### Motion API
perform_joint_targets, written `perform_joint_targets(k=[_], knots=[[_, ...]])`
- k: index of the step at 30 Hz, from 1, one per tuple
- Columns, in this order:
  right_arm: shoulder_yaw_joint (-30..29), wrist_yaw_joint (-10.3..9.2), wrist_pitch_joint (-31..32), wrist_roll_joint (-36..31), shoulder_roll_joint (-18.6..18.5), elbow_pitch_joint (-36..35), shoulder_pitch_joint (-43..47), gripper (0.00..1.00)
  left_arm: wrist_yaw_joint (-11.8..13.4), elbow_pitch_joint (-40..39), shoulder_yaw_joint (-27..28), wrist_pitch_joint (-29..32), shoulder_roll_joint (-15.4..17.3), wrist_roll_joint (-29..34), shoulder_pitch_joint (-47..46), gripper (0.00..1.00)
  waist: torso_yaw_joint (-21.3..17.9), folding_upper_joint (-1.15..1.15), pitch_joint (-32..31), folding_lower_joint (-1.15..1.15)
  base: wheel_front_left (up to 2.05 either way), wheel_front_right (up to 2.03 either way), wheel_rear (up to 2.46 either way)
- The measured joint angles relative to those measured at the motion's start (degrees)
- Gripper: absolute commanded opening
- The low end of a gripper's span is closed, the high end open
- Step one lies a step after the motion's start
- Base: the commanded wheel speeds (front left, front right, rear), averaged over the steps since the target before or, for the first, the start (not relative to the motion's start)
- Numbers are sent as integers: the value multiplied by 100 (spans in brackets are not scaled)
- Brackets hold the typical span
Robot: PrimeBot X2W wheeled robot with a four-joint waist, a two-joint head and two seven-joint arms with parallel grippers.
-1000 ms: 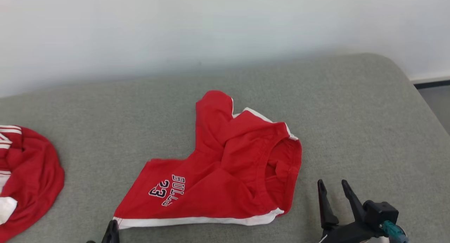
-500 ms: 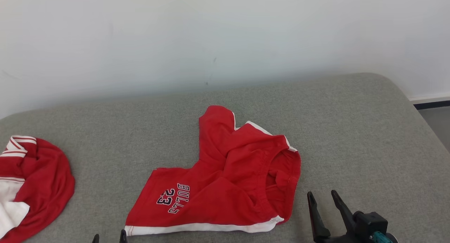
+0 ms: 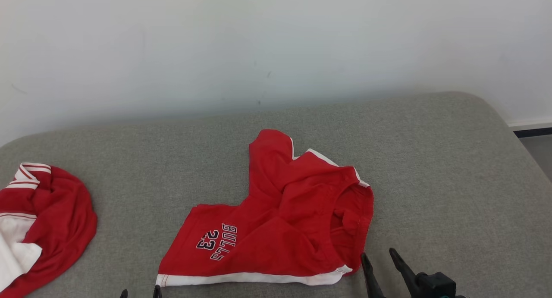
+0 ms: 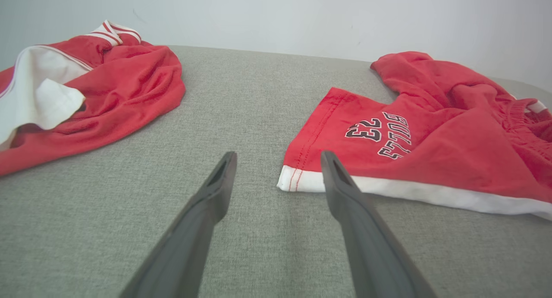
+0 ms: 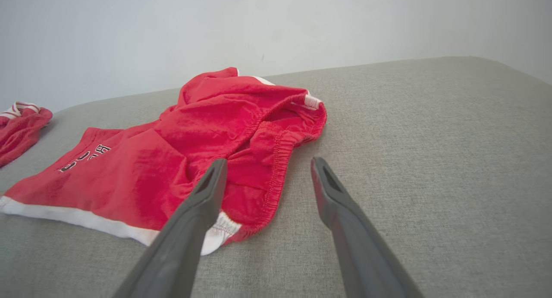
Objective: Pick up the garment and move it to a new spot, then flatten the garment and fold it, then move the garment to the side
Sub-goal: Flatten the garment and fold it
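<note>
**Surface.** I see a grey cushion filling the lower half of the head view, with a pale wall behind it.

**Garment.** The red shorts lie at the lower centre of the frame, resting on the cushion and crumpled. A second red garment sits bunched at the left edge, well apart from them.

**Orientation.** The long axis runs roughly left to right along the near edge. The waistband gapes open at the right end. One leg, bearing the lettering, points to the lower left. The other leg is folded over and points up toward the wall. A white trim band marks the near edge.

**Grippers.** The left gripper is spread wide and holds nothing. In the left wrist view its right-hand finger overlaps the lower-left corner of the shorts, but I cannot confirm contact. The right gripper is likewise spread and empty, just beside the waistband end at the lower right of the head view.

**Step in hand.** I judge the shorts to be set down at their spot, with flattening not yet done: the cloth is rucked and one leg lies askew.

**Next move.** In my assessment each gripper needs to pinch its near corner, at the leg and at the waistband, and draw outward along the long axis. The upturned leg then needs laying beside the other. The risk is catching a single layer at the open waist.
</note>
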Motion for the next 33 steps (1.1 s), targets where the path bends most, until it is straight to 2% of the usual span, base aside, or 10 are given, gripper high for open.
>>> perform_joint_targets(k=[16,23,24,25,27,28,33], knots=[[580,0,0,-542,-75,865,-377,100,44,104,-252,0,0,-267,-118,100,217,0,342,2,0,0,0],[723,0,0,-693,-164,916,-485,100,54,121,-304,0,1,-357,-142,100,281,0,431,1,0,0,0],[733,0,0,-695,-177,933,-494,97,55,120,-307,0,1,-366,-142,100,280,0,437,1,0,0,0],[742,0,0,-695,-185,956,-503,88,58,119,-312,0,0,-371,-142,100,279,0,444,1,0,0,0],[751,0,0,-697,-199,994,-511,66,66,115,-322,0,1,-380,-144,100,275,0,459,1,0,0,0],[755,0,-1,-697,-207,1039,-521,47,74,113,-332,0,0,-381,-148,100,273,0,470,1,0,0,0],[756,0,0,-695,-227,1158,-567,31,96,109,-369,0,0,-398,-230,100,268,0,530,1,0,0,0]])
